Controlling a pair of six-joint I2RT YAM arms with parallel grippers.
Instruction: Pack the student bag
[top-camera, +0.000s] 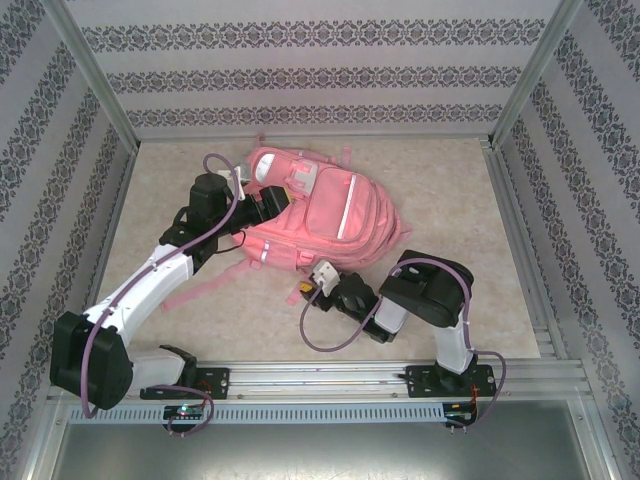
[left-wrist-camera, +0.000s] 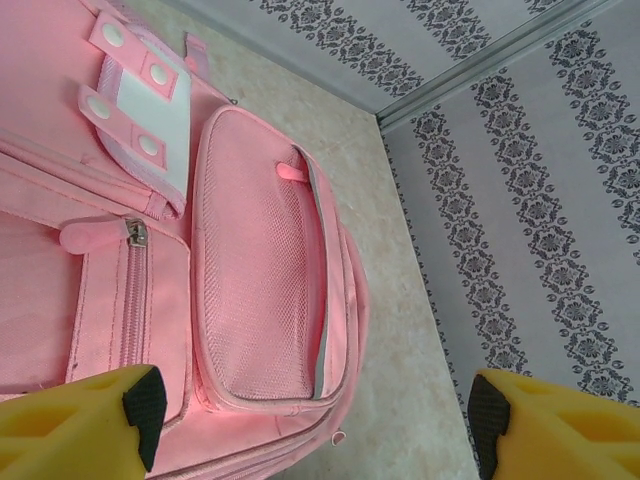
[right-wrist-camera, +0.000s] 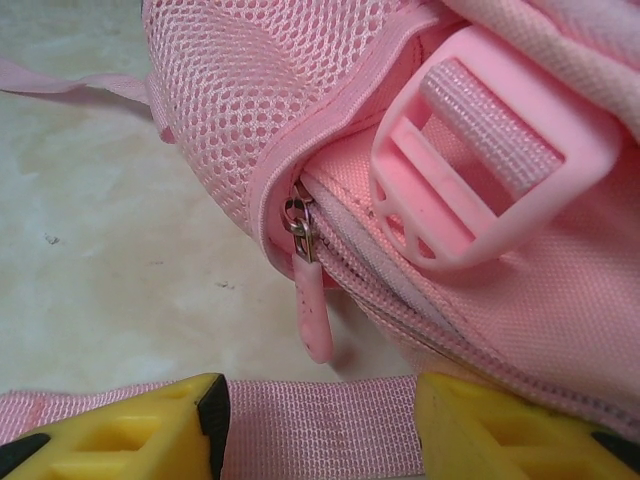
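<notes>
- L gripper (left-wrist-camera: 310, 420) wide open, yellow fingers well apart, hovering over left part of student bag (top-camera: 325, 215); nothing btwn them.
- R gripper (right-wrist-camera: 320, 422) part open at bag's near edge; pink strap (right-wrist-camera: 300, 395) runs across the gap.
- Bag lies by the far wall, about centred left to right; bare table (top-camera: 460, 200) to its right & near side.
- R wrist view: zip pull (right-wrist-camera: 312, 310) & buckle (right-wrist-camera: 480, 160) close up. L wrist view: mesh pocket (left-wrist-camera: 255, 280).
- Surface beige, marbled; walls (top-camera: 300, 80) grey patterned.
</notes>
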